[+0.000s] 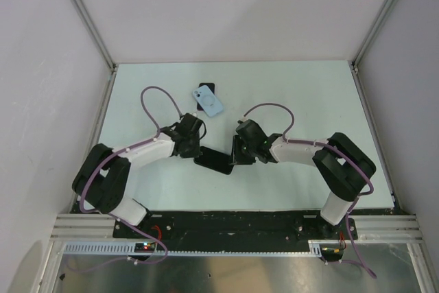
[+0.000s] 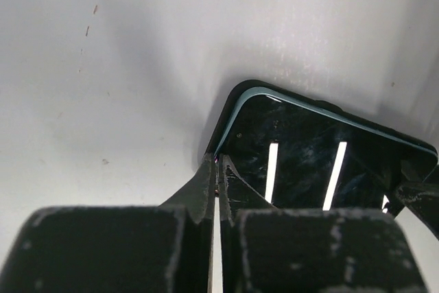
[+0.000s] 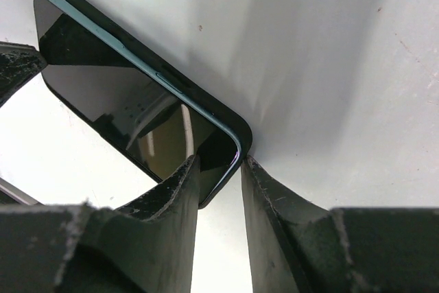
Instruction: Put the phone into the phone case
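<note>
**Top view.** The phone (image 1: 214,161) lies dark and flat-looking on the desk (image 1: 309,101), between the two arms. The left pincer (image 1: 197,150) is at its left end and the right pincer (image 1: 236,154) at its right end. The pale blue phone case (image 1: 209,103) sits farther back, well apart from the phone and untouched.

**Left wrist view.** The left pincer's fingers are pressed together, with only a hairline slit between them. The tips rest against the phone's rounded corner. They appear to butt the edge rather than clasp it.

**Right wrist view.** The right pincer straddles the opposite corner, one finger over the glass and the other against the back edge. It is judged to be pinching the phone. The phone lies roughly flat on the desk.

**Handling assessment.** The phone is rigid, thin and moderately heavy for its size. The glass face is glossy, so it is likely slippery and prone to scratches. A corner hold gives little purchase, and the phone may pivot or slide out. Gripping across the long metal edges near the middle would be firmer. The case is probably light and will shift when pushed.
</note>
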Robot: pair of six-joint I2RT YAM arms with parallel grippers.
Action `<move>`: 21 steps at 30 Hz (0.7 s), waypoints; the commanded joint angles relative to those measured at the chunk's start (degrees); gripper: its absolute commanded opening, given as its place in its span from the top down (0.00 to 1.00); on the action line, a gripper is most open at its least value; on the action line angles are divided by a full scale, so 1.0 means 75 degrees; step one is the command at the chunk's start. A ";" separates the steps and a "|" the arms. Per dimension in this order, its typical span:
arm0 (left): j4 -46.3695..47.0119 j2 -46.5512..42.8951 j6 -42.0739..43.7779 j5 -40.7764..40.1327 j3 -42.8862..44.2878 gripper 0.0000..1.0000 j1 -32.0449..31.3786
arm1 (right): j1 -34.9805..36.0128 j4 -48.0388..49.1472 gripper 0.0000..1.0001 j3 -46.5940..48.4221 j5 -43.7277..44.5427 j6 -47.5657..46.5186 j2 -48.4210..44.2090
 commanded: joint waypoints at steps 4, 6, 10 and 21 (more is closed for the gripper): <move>0.0570 0.0758 -0.1510 0.0832 -0.1100 1.00 -0.0428 | 0.0145 0.0720 0.66 0.0272 0.0621 -0.0276 0.0303; 0.0700 0.0846 -0.1677 0.0781 -0.1186 1.00 -0.0498 | 0.0173 0.0623 0.66 0.0277 0.0644 -0.0311 0.0288; 0.0820 0.0916 -0.1778 0.0737 -0.1187 1.00 -0.0558 | 0.0227 0.0579 0.65 0.0269 0.0651 -0.0398 0.0280; -0.0116 -0.0397 -0.0916 0.0162 0.0246 0.84 -0.0491 | -0.0083 0.0222 0.41 0.0314 0.0965 -0.1472 -0.0813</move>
